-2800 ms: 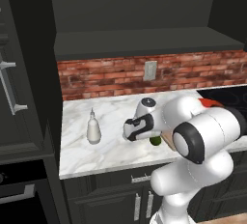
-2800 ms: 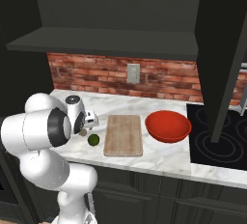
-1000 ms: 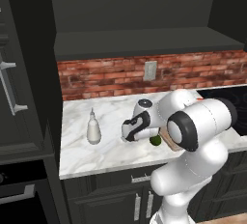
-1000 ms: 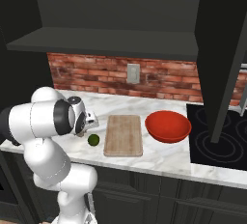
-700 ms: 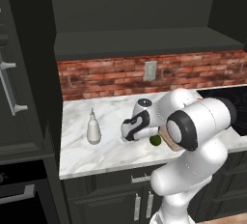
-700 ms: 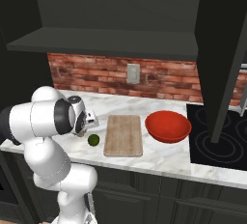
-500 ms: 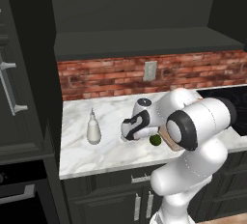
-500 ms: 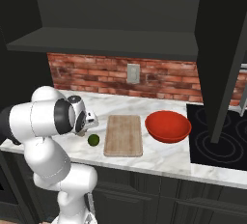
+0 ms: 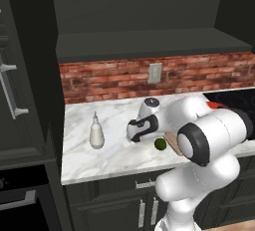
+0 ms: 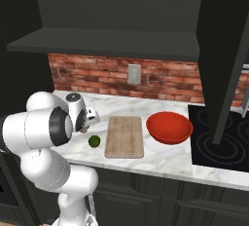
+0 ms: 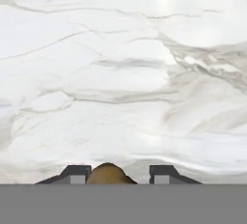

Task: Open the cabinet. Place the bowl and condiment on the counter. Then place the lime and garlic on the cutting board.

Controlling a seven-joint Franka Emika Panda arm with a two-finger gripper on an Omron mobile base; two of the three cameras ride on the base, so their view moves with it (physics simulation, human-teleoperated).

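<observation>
The cabinet (image 10: 121,6) above the brick wall stands open, its door (image 10: 221,49) swung out on the right of the right base view, so the first step looks done. Its shelves appear bare, as far as the dark interior shows.

Below it, the marble worktop (image 9: 119,150) carries everything else. The red bowl (image 10: 169,126) sits on it just right of the cutting board (image 10: 125,136), close to the black stovetop (image 10: 223,142). The white condiment (image 9: 96,132) stands upright at the worktop's left end, well apart from the board. Both count as placed.

The cutting board has nothing on it yet, so the last step is not finished. The lime (image 10: 94,141) lies on the marble just left of the board, untouched.

The gripper (image 9: 133,130) is down low over the worktop, between the condiment and the lime. In the hand view the garlic (image 11: 108,175), a brownish bulb, sits between the two dark fingers (image 11: 75,174), with the marble just beyond. The fingers stand narrow on either side of it; whether they already press on it cannot be told.

What is left, then, is carrying the garlic over to the board, and after it the lime.
</observation>
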